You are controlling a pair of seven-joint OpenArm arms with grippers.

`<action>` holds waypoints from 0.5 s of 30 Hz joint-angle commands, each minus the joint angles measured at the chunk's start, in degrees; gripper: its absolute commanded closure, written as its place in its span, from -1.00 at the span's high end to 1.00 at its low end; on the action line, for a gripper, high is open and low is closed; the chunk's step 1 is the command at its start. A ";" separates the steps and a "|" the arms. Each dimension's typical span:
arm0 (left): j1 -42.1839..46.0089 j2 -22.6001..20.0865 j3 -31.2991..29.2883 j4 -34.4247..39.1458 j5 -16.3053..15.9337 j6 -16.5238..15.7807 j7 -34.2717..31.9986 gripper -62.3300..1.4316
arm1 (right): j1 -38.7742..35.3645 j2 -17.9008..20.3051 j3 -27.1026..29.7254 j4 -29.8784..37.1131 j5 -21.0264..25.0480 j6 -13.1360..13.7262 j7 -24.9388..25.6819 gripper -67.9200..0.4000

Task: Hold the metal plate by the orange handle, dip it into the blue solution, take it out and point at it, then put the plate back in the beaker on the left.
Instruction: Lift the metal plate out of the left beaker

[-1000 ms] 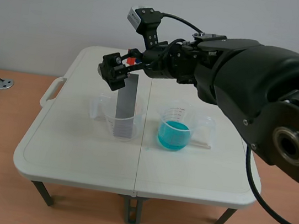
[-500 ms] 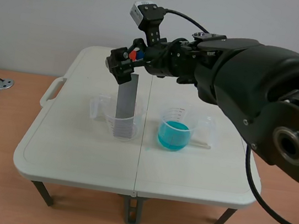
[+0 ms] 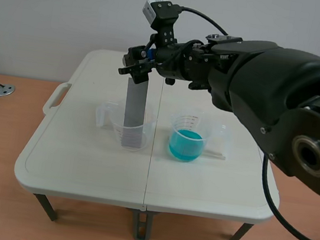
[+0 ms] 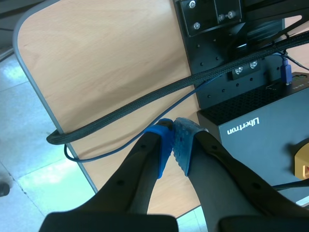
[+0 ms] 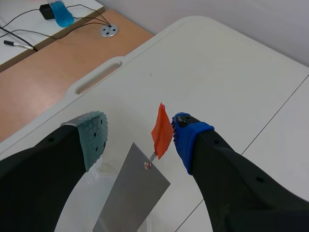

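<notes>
Grey rectangular metal plate [image 3: 133, 113] stands upright in a clear plastic beaker [image 3: 117, 127] on the white folding table [image 3: 82, 163], with its flat orange handle [image 5: 161, 129] uppermost. The right gripper [image 5: 140, 135], fingers spread, straddles the handle, which lies just beside the blue pad [image 5: 189, 137]. A second clear beaker of blue solution [image 3: 186, 144] stands near. The left gripper [image 4: 173, 140], fingers pressed together, holds nothing.

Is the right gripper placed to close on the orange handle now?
Probably yes: the right gripper is open, and the orange handle stands between its fingers near the blue pad.
</notes>
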 commanded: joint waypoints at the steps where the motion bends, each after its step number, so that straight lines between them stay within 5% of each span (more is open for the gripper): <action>1: 0.50 0.00 -0.04 1.03 -0.37 -0.35 -0.37 -0.90 | 2.12 -0.15 0.00 0.81 0.39 0.22 1.11 -0.19; 12: -0.20 0.00 -0.04 1.03 -0.37 -0.35 -0.13 -0.90 | 1.60 -0.07 0.00 0.81 0.44 -0.07 1.68 -0.34; 15: -0.20 0.00 -0.04 1.03 -0.37 -0.35 -0.13 -0.90 | 1.51 -0.04 0.00 0.81 0.42 -0.74 1.68 -0.55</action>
